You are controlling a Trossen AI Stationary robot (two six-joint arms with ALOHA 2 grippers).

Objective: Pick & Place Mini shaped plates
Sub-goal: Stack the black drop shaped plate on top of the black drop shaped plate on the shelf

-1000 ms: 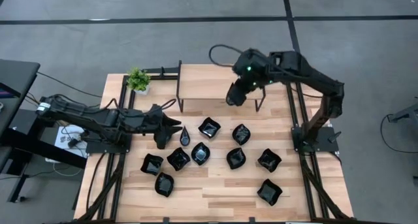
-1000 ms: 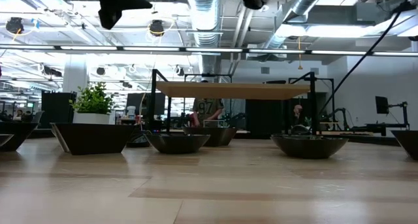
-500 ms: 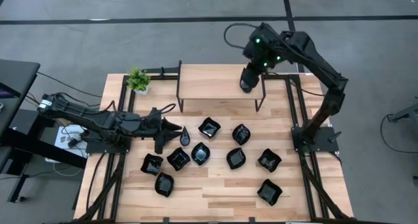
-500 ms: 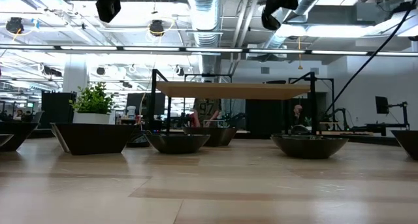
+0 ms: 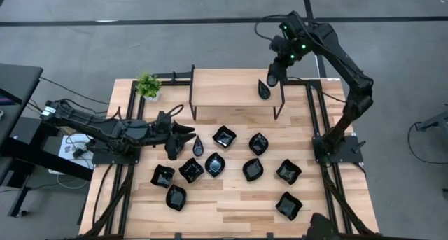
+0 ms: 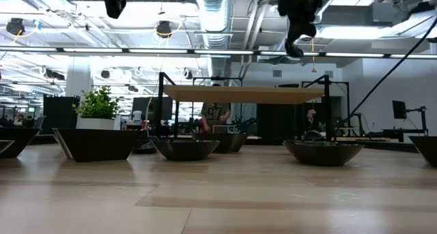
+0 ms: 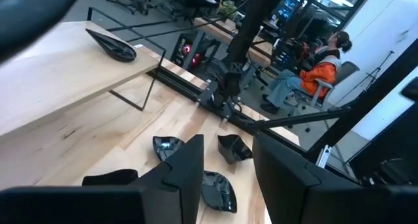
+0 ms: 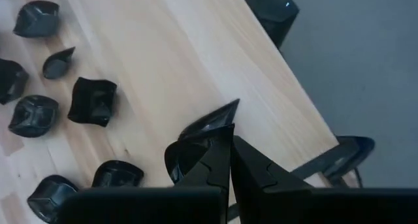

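So the right gripper was pinched closed and empty, up above the raised wooden shelf, where one teardrop plate sat. Left gripper hovered with fingers apart beside another teardrop plate, remaining black mini plates spread over the table.
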